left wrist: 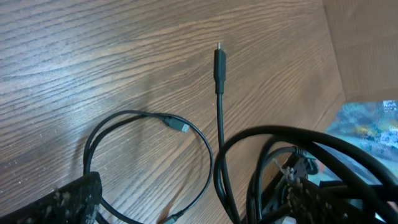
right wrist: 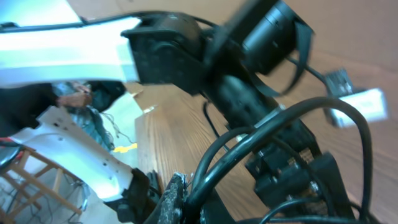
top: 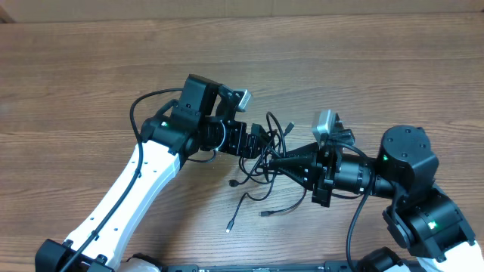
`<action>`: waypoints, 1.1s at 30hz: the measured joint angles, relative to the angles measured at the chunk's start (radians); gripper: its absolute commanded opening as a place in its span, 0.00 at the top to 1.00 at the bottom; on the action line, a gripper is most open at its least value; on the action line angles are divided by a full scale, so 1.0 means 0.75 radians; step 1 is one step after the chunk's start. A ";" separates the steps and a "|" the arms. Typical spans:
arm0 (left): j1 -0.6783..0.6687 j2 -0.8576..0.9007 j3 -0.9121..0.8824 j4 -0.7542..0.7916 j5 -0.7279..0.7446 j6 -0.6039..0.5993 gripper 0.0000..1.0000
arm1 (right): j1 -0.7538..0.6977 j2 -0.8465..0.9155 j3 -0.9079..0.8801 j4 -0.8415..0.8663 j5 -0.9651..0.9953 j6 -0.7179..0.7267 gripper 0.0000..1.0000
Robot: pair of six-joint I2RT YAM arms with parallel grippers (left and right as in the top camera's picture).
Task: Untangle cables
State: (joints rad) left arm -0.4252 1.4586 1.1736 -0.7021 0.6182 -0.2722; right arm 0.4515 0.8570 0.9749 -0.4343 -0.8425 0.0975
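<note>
My right pincer [top: 278, 160] is clenched on the tangled black cables [top: 261, 155] above the wooden surface [top: 91, 68]. My left pincer [top: 255, 140] stands released, spread wide over loose strands.

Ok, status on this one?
Left gripper open over the cables. Right gripper shut, apparently on a strand. Cables tangled between both. Nothing else in the way.
</note>
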 measured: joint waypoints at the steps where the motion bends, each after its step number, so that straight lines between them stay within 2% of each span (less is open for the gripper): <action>1: -0.001 0.000 0.000 0.000 0.001 0.004 0.09 | 0.000 0.000 0.000 0.019 -0.017 0.004 0.96; 5: 0.000 0.001 0.000 0.000 0.002 0.019 0.14 | 0.000 -0.002 0.000 0.034 -0.065 0.015 0.96; 14: -0.001 0.001 0.000 0.000 -0.086 0.012 0.18 | 0.000 -0.002 0.000 0.111 -0.162 0.044 0.96; 16: -0.001 0.001 0.000 0.000 -0.113 0.009 0.25 | 0.000 -0.002 0.000 0.111 -0.171 0.045 0.96; 17: -0.001 0.001 0.000 -0.001 -0.123 0.004 0.34 | 0.000 -0.002 0.000 0.111 -0.174 0.044 0.96; 19: 0.000 0.001 0.000 0.000 -0.142 -0.005 0.64 | 0.000 -0.002 0.000 0.111 -0.181 0.045 0.96; 20: -0.001 0.001 0.000 -0.001 -0.152 -0.007 0.82 | 0.000 -0.002 0.000 0.111 -0.183 0.045 0.96; 21: -0.001 0.001 0.000 0.000 -0.160 -0.008 0.96 | 0.000 -0.002 0.000 0.111 -0.184 0.045 0.96; 29: -0.001 0.001 0.000 -0.001 -0.217 -0.025 0.96 | 0.000 -0.002 0.000 0.110 -0.184 0.045 0.96; 33: -0.001 0.001 0.000 -0.011 -0.336 -0.117 0.96 | 0.000 -0.002 0.000 0.053 -0.148 0.045 0.96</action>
State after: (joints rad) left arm -0.4255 1.4590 1.1736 -0.7105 0.3664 -0.3599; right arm 0.4515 0.8555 0.9749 -0.3946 -0.9535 0.1314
